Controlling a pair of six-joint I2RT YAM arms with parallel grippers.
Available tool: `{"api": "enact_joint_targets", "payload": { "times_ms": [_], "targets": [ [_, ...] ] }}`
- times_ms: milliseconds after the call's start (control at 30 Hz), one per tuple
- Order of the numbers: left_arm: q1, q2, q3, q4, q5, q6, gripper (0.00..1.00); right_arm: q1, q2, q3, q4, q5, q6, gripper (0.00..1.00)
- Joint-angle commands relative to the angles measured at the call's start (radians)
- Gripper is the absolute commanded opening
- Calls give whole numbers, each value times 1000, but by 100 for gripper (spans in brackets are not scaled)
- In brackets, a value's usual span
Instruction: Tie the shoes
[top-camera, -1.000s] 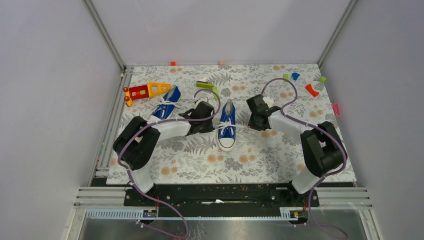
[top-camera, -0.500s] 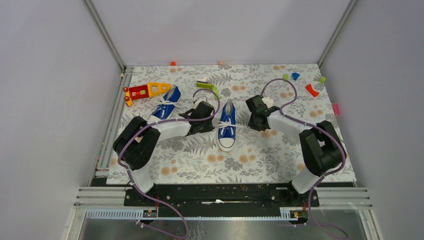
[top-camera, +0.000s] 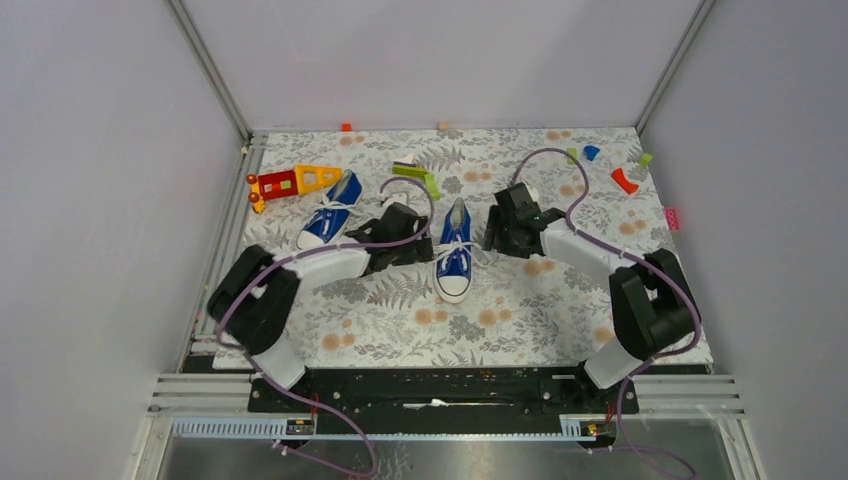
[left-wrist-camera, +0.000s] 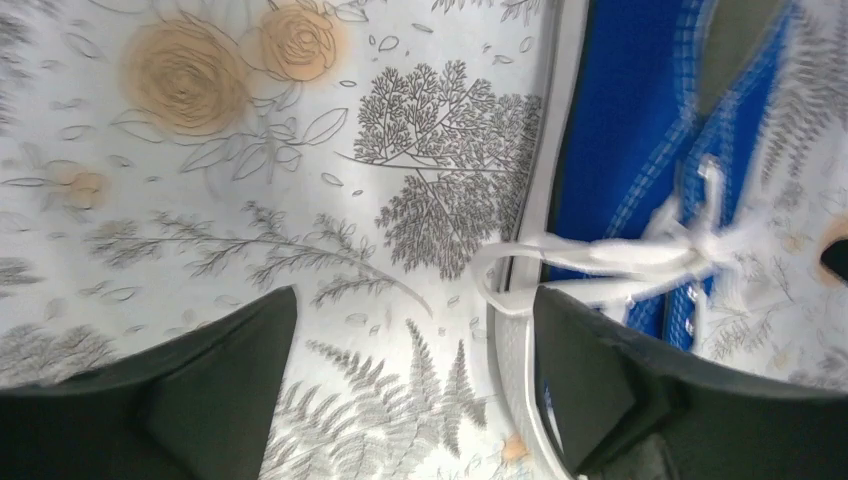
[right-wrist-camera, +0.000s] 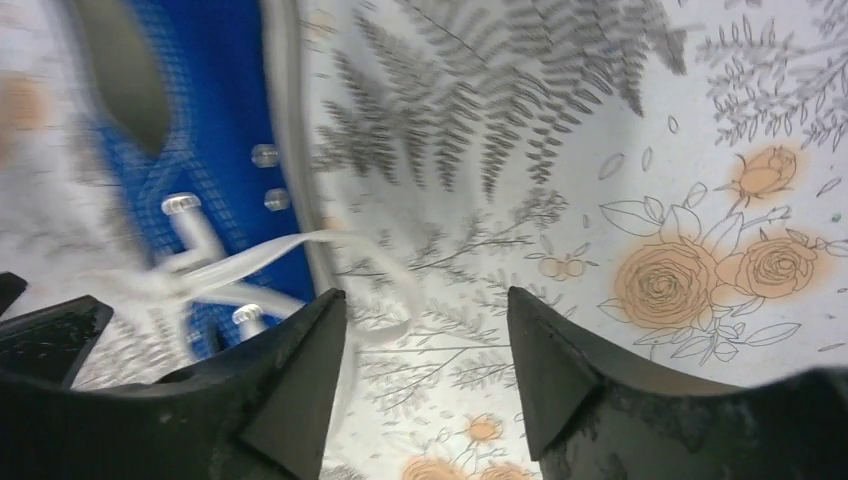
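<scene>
Shoes (top-camera: 455, 252): small blue canvas pair. One lies mid-table between both grippers, toe toward arm bases. Other shoe (top-camera: 330, 215) sits left of it, near red-orange toy (top-camera: 290, 182). Likely light; canvas soft, white rubber toe cap and sole stiffer; may slide on floral cloth (top-camera: 520, 310). Laces (left-wrist-camera: 600, 255) flat, white, limp. Best hold: loose lace loops beside sole. Left gripper (left-wrist-camera: 410, 330) jaws spread, lace loop between, unpinched. Right gripper (right-wrist-camera: 425, 320) jaws spread, lace loop between, unclamped.

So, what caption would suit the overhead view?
Both open, the left gripper and right gripper flank the centre sneaker at its white laces; the second sneaker lies further left.
</scene>
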Motion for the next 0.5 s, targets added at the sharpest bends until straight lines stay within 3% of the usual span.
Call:
{"api": "enact_joint_targets", "payload": {
  "times_ms": [0,167,300,433,467],
  "targets": [
    [-8,-254,-32,32,-87,78,98,-4,-192,18,76,-83,-91,71],
    [29,-469,-91,-9,-134,112,99,-14,-377,-79,147,-22,-124,81],
    [139,-618,-224,119,-109,173,99,-47,-561,-295,366,95,-168,84],
    [235,-671,-339,214,-213,269,99,-55,-720,-510,624,317,-308,87],
    [252,-679,-376,262,-270,286,99,-64,-747,-550,647,353,-322,92]
  ]
}}
